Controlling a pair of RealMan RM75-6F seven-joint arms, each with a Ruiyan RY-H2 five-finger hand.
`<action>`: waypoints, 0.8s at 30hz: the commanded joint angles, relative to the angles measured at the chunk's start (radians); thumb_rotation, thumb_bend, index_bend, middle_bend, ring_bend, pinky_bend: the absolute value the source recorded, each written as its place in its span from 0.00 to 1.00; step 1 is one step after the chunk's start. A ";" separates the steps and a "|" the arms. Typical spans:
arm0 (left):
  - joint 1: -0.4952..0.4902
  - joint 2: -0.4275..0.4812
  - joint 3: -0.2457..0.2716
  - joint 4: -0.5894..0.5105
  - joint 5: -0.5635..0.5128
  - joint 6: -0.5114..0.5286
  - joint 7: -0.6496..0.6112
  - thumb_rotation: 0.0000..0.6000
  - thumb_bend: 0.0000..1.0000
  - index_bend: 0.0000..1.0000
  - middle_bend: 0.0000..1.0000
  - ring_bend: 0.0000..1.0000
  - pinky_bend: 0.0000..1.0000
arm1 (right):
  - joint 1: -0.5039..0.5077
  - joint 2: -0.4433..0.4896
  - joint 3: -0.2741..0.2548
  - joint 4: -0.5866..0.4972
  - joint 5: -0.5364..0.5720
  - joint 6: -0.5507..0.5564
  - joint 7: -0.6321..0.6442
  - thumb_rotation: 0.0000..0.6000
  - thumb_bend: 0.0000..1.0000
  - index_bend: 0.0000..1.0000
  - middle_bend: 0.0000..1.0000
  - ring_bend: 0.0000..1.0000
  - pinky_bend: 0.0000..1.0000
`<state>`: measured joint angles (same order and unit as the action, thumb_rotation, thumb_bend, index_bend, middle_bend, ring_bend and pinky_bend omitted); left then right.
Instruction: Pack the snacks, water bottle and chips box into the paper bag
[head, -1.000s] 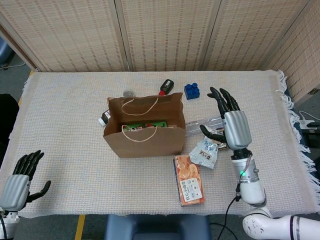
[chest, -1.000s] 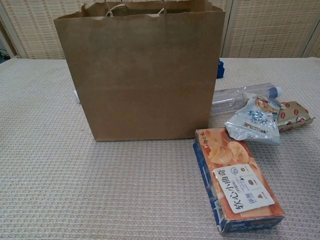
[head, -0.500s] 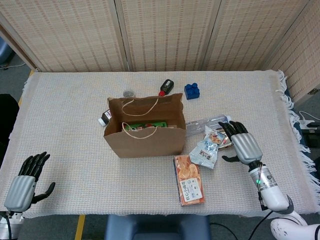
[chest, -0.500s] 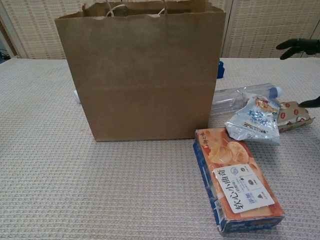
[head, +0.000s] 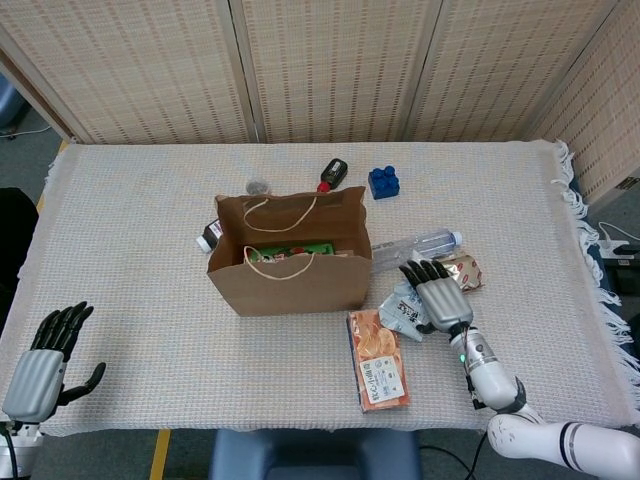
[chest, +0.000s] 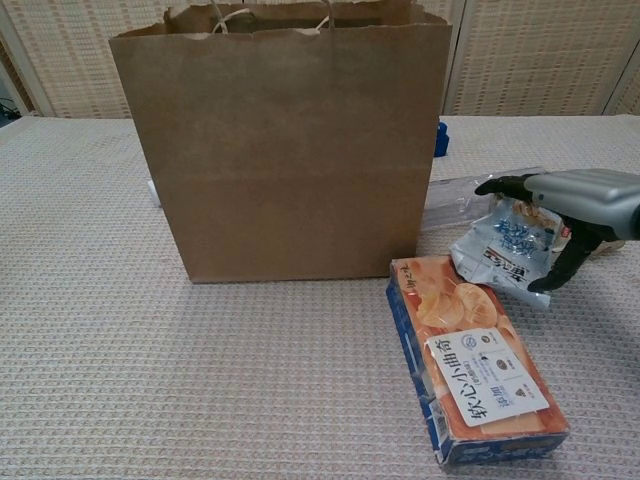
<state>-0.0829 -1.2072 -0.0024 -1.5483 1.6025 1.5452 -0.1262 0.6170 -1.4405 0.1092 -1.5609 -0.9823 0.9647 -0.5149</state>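
My right hand (head: 438, 296) hovers spread, holding nothing, over one blue snack (chest: 505, 246); one wrapper (head: 463, 270) and one bottle (head: 412, 243) lie beyond my fingertips, one box (head: 380, 361) and one bag (head: 290, 252) alongside. My left hand (head: 40, 362) is open, well apart.

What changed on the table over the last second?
The right hand came down and in toward the robot, from raised over the water bottle to hovering with fingers spread above the pale blue snack pouch; no grip yet. The left hand barely shifted. Paper bag, chips box and red-patterned snack stayed put.
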 joint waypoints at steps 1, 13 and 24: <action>0.000 0.002 -0.001 0.000 -0.002 -0.001 -0.004 1.00 0.35 0.00 0.00 0.00 0.02 | 0.016 -0.043 0.007 0.038 0.024 0.034 -0.045 1.00 0.00 0.00 0.01 0.00 0.00; 0.001 0.010 0.001 -0.007 0.001 0.001 -0.022 1.00 0.35 0.00 0.00 0.00 0.02 | -0.003 -0.084 -0.005 0.111 0.015 0.102 -0.088 1.00 0.11 0.29 0.40 0.40 0.51; 0.000 0.008 0.004 -0.011 0.000 -0.005 -0.011 1.00 0.35 0.00 0.00 0.00 0.02 | 0.003 -0.059 -0.004 0.108 0.076 0.044 -0.096 1.00 0.11 0.12 0.40 0.24 0.39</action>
<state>-0.0833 -1.1996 0.0012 -1.5590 1.6030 1.5402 -0.1375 0.6163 -1.5032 0.1061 -1.4489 -0.9157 1.0149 -0.6009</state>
